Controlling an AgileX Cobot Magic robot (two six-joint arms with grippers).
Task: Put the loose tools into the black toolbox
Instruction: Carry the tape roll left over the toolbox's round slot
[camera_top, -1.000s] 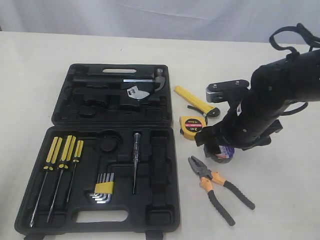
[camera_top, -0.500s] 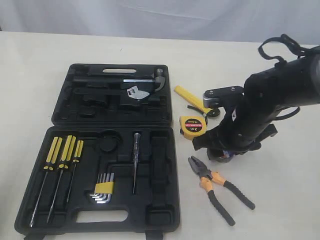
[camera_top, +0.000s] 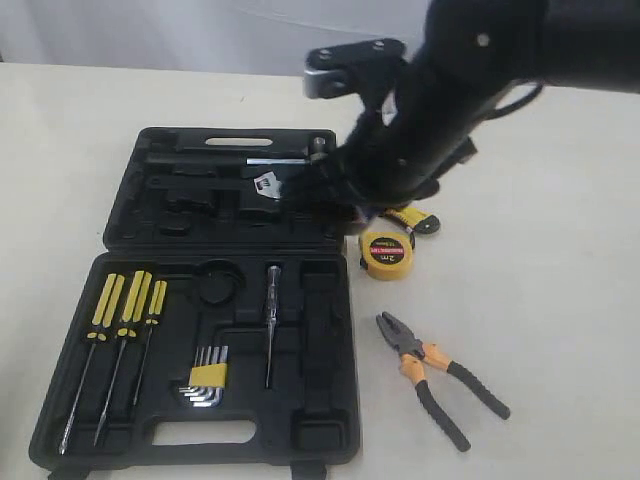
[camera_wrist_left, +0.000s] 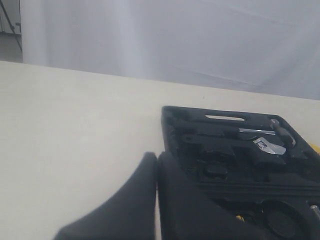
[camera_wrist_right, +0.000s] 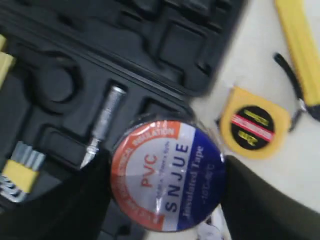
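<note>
**Exterior view.** The black moulded plastic toolbox (camera_top: 330, 400) lies open on the cream counter (camera_top: 560, 300). The black right arm (camera_top: 450, 80) reaches across the middle and hangs over the right part of the box's lid half. 3 loose tools lie on the counter beside the box:
- the yellow-black round tape measure (camera_top: 386, 250);
- the pliers with orange-black handles (camera_top: 435, 375);
- the yellow utility knife (camera_top: 415, 218), largely covered by the arm.

The round recess (camera_top: 215, 285) in the tray half holds nothing. By its shape, it is the probable seat for a roll.

**Left wrist view.** The left hand (camera_wrist_left: 156, 165) is parked to one side of the box. Its 2 dark fingers are pressed together with nothing between them, which keeps it clear of the working arm.

**Right wrist view.** The right hand (camera_wrist_right: 165, 165) clamps the dark tape roll with a white, red and blue label (camera_wrist_right: 170, 190) between its 2 fingers (camera_wrist_right: 75, 205), label face toward the camera. The roll is in the air above the tray, near the slim metal tester screwdriver (camera_wrist_right: 102, 125). A grip across the outer diameter keeps the flat face level for lowering into a recess.
</note>
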